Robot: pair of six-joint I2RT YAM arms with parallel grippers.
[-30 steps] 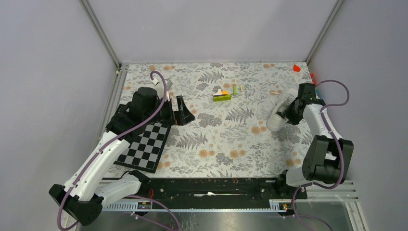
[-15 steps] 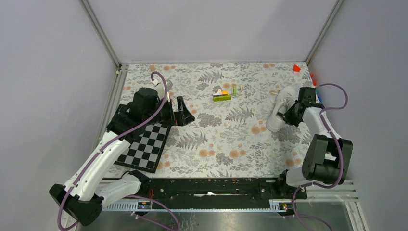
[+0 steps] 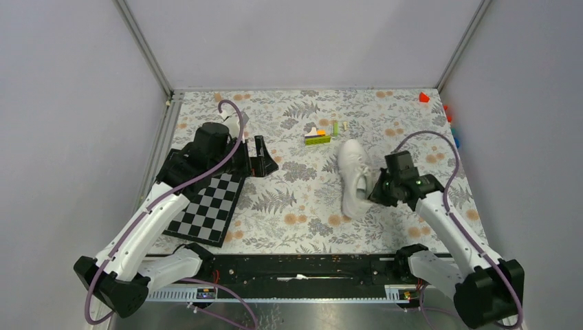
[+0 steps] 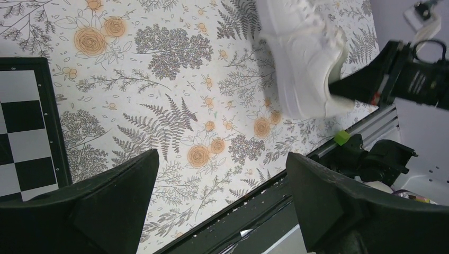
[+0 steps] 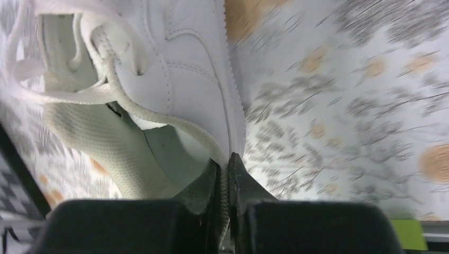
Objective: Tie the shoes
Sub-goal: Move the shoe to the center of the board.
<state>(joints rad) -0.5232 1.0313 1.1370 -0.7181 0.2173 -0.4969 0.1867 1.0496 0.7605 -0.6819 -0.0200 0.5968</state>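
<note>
One white sneaker (image 3: 354, 177) lies right of centre on the floral table (image 3: 302, 199), its collar rim and a lace pinched between the almost-closed fingers of the right gripper (image 5: 226, 161). The right arm stretches forward low from its base. The left gripper (image 4: 221, 155), jaws spread wide and holding nothing, hangs by the checkerboard (image 3: 206, 210), well apart from the shoe.

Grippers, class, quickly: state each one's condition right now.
Left gripper: open, holding nothing.
Right gripper: closed on the all-white low-top sneaker.
</note>
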